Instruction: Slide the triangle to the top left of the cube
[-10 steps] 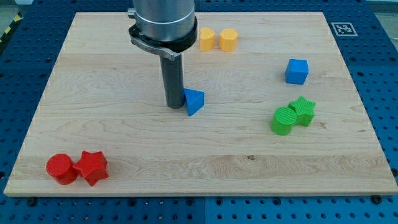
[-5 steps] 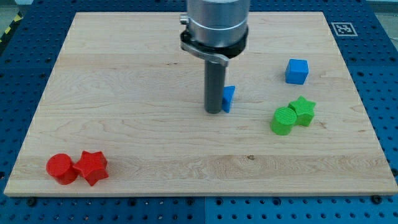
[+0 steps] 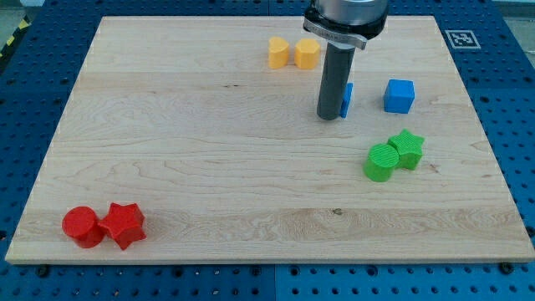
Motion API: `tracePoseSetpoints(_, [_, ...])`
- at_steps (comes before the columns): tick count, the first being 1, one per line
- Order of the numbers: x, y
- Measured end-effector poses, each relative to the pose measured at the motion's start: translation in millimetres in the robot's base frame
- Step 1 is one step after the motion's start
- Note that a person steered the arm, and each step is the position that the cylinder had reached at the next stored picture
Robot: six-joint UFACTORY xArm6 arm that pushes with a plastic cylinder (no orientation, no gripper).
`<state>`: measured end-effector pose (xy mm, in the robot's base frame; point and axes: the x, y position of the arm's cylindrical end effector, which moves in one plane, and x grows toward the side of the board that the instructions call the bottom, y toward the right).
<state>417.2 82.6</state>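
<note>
Tip [image 3: 330,117] touches blue triangle [image 3: 347,99] (left of blue cube [image 3: 399,95]).

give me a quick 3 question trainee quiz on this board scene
1. True or false: my tip sits at the view's left of the blue triangle.
2. Which block is paired with the green star? A red cylinder, B green cylinder, C blue cube
3. Fill in: two ___ blocks lie at the view's top.

Key: 1 true; 2 B; 3 yellow
</note>
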Motion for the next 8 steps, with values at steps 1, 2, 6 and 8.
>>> tracePoseSetpoints(1, [-17.1, 0.0])
tracePoseSetpoints(2, [-28.6, 2.0])
tracePoseSetpoints(6, [-19.8, 49.8])
tracePoseSetpoints(8, [17.5, 116.3])
